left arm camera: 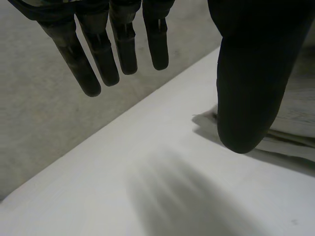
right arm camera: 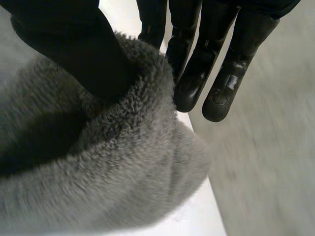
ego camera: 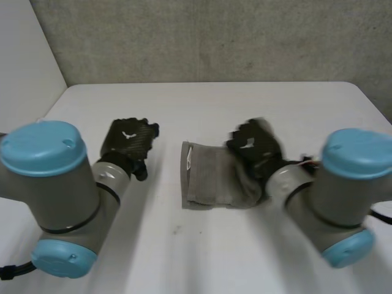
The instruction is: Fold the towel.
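One edge of the fluffy grey folded towel [ego camera: 211,176] is pinched between the thumb and fingers of your right hand [ego camera: 254,147]. Your left hand [ego camera: 128,139] hangs empty beside the towel, fingers straight. Carry the pinched edge across level, lay it square, and only then let go.

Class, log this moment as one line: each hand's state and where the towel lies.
left hand: open, beside towel, apart | right hand: pinches towel's right end | towel: grey, folded, on table

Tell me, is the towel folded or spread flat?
Folded: the towel lies doubled in layers on the table, one end bunched and pinched by the right hand.
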You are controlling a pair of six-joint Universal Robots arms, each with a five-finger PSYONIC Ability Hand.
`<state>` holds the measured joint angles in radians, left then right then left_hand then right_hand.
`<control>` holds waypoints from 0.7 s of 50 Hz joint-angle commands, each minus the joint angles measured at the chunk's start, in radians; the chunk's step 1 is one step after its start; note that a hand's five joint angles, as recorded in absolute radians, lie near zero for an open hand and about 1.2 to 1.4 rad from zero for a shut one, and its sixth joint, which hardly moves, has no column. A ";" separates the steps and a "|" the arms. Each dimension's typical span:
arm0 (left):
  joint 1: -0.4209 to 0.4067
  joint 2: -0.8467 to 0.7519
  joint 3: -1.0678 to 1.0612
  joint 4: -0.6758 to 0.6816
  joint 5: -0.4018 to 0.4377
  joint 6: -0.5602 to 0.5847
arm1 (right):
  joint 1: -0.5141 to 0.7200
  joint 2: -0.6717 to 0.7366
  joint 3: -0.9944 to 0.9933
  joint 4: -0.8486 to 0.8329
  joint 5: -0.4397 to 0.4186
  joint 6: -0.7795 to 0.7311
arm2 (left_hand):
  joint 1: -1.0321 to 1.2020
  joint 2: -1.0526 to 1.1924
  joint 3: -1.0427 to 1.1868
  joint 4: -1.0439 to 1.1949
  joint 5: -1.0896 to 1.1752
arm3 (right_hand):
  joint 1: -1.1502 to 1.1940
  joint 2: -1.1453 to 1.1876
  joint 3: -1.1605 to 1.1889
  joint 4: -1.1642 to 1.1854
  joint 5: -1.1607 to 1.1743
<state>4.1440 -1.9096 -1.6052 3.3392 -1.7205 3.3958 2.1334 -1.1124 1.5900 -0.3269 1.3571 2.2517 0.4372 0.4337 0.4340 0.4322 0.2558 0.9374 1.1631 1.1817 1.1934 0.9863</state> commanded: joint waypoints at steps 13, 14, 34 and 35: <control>0.030 -0.003 0.051 0.014 0.019 -0.061 | 0.114 0.056 -0.081 0.000 0.043 0.148 | 0.035 0.038 0.038 0.040 0.042 | -0.751 -0.976 -0.995 -1.007 -0.974; 0.025 -0.012 0.079 0.014 0.022 -0.062 | 0.114 0.055 -0.081 0.000 0.043 0.149 | 0.038 0.041 0.041 0.043 0.044 | -0.753 -0.978 -0.997 -1.009 -0.976; -0.140 -0.380 0.598 -0.255 0.176 -0.363 | -0.321 -0.182 0.033 0.335 -0.097 0.878 | 0.058 0.062 0.061 0.063 0.065 | -0.763 -0.989 -1.007 -1.019 -0.986; -0.140 -0.381 0.599 -0.256 0.176 -0.363 | -0.322 -0.182 0.033 0.335 -0.098 0.878 | 0.058 0.062 0.061 0.063 0.065 | -0.763 -0.989 -1.007 -1.019 -0.986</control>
<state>4.0740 -2.1303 -1.1860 3.2639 -1.6077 3.0848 1.9121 -1.3017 1.6233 -0.0746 1.3593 3.0556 0.4255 0.4306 0.4310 0.4304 0.2571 0.2085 0.2299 0.2112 0.2312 0.0596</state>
